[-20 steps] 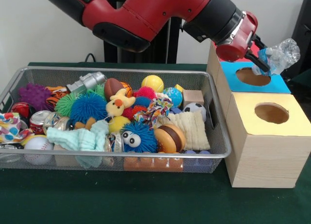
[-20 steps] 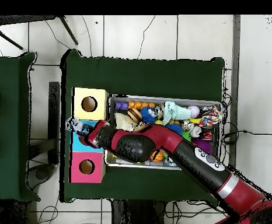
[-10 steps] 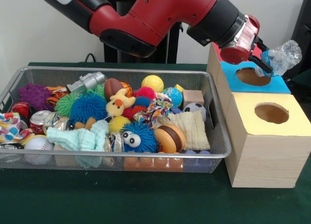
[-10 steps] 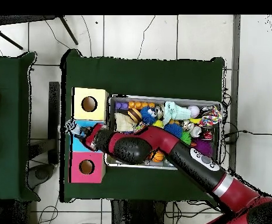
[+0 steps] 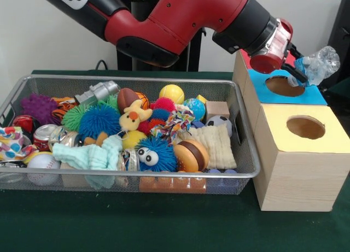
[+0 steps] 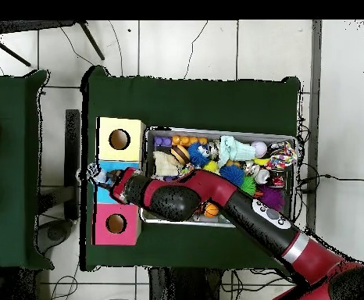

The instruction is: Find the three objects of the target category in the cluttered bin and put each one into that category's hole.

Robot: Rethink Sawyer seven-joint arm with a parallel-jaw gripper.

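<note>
Gripper [image 5: 298,72] clenched on crumpled plastic bottle [image 5: 318,64], which juts beyond blue box [image 5: 306,96] with its hole.

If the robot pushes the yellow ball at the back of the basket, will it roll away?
Probably only a little. The smooth round yellow ball looks apt to roll, but it sits against the wire basket's back wall, with toys packed round it, so it would likely just wobble.

Your red and black arm [image 5: 180,17] reaches far out to one side. Your gripper [image 5: 299,71] is tipped down, squeezed tight on a crinkly bottle [image 5: 319,63].
</note>
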